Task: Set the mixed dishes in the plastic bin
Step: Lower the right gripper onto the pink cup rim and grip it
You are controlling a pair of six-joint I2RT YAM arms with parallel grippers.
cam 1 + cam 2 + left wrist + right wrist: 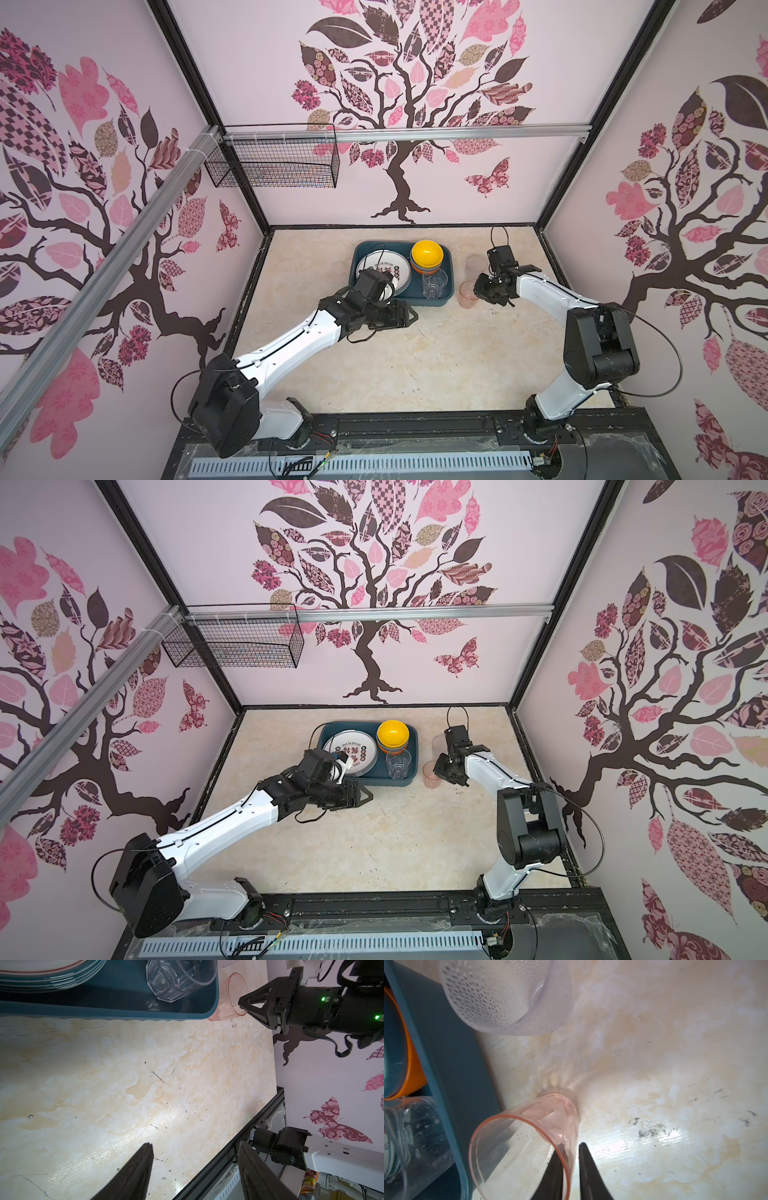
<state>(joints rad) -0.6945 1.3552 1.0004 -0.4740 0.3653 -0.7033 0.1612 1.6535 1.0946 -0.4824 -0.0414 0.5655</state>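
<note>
Pink see-through plastic: pink cup (468,296), standing upright on the table (374,365) in both top views, just outside the right-hand end wall of the bin (440,302). The right gripper (478,291) is at the cup's rim, on the side away from the bin, so the right arm is the nearer one. The left gripper (401,316) hangs off the bin's near wall.

Left wrist view: left gripper (197,1167) spread wide with nothing between its fingers. The pink cup (232,997) sits beside the bin (104,1012) corner, with the right gripper (242,1004) on its rim.

Right wrist view: right gripper (571,1145) drawn narrow, one finger inside the pink cup (529,1136) and one outside, the wall pinched between them. The bin (446,1043) lies beyond the cup. Judged next: lift over the wall. A frosted cup (500,995) also stands outside.
</note>
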